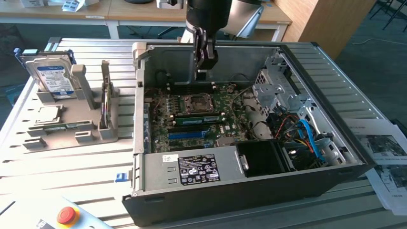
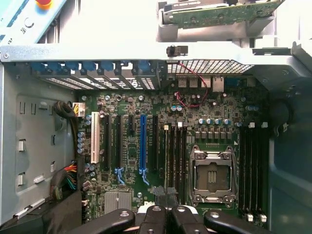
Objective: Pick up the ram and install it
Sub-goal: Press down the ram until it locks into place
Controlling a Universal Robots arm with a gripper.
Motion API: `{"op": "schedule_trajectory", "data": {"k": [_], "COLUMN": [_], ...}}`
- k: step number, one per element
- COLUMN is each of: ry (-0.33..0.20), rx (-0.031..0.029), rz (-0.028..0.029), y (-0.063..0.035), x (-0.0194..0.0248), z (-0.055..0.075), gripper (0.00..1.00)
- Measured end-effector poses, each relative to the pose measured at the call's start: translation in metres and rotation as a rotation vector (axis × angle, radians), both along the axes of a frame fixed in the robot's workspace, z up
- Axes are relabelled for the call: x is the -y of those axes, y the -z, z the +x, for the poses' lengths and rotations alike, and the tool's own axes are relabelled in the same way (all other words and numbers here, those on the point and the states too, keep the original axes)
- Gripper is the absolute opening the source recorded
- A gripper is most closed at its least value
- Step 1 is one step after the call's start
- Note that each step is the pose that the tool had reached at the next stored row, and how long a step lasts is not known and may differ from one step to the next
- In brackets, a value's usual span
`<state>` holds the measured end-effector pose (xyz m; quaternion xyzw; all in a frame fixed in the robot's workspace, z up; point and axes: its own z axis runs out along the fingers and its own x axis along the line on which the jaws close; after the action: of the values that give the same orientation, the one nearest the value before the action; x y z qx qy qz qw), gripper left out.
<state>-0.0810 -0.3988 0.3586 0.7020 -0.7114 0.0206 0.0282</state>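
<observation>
The ram [image 1: 105, 93] is a thin green stick standing on edge in the grey holder [image 1: 76, 129] on the exterior view's left, outside the computer case [image 1: 254, 186]. In the wrist view a larger card shows as a green board in the holder beyond the case wall. My gripper [image 1: 203, 69] hangs inside the open case above the back of the motherboard [image 1: 222, 102], well apart from the ram. Its black fingers [image 2: 155, 217] are shut together with nothing between them, near the empty processor socket [image 2: 212, 175]. A green strip [image 1: 198, 119] lies along a slot beside that socket.
The grey holder also carries a blue-labelled hard drive [image 1: 54, 78] and a silver processor chip [image 1: 47, 114]. A drive cage and coloured cables [image 1: 305, 133] fill the case on the exterior view's right. A red stop button [image 1: 66, 215] sits at the front; papers [image 1: 384, 152] lie beside the case.
</observation>
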Motion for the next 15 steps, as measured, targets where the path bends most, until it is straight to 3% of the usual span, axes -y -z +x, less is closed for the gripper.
{"op": "schedule_trajectory", "data": {"k": [15], "ry": [0.004], "rx": [0.0], "rz": [0.0019], "y": [0.0001], "x": [0.0], "z": [0.0], "gripper": [0.1]}}
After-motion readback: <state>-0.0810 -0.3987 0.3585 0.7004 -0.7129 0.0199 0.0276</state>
